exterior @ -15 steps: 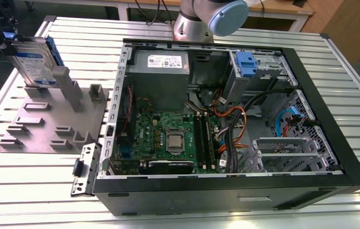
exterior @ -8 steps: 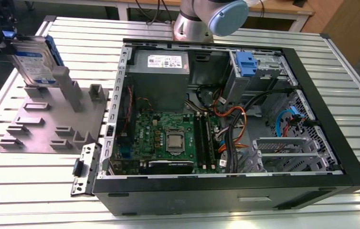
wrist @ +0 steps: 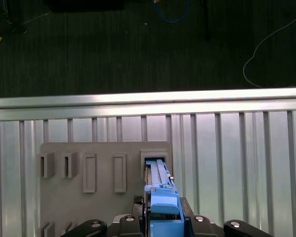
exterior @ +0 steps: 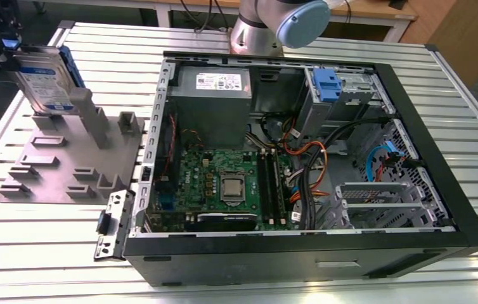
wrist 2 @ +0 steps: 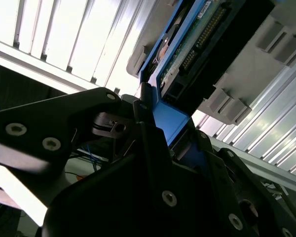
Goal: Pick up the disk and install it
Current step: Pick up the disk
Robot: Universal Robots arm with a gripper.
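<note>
The disk [exterior: 46,79], silver with a white-and-blue label and blue rails, stands on edge at the far corner of the grey fixture plate [exterior: 61,168], at the exterior view's left. Its lower end sits at a raised slot [wrist: 155,163] of the plate. My gripper [exterior: 4,47] is at the disk's top end. In both wrist views the black fingers [wrist 2: 153,143] press against the blue rail [wrist 2: 170,118] from both sides, so the gripper [wrist: 164,219] is shut on the disk [wrist: 160,185]. The disk's circuit-board side [wrist 2: 197,44] faces the second wrist view.
An open black computer case [exterior: 467,209] lies at the middle and right of the slatted metal table [exterior: 44,253]. It holds a grey power supply [exterior: 213,85], a motherboard [exterior: 222,183], cables and a drive bay with a blue latch [exterior: 326,85]. The arm's base [exterior: 273,25] stands behind it.
</note>
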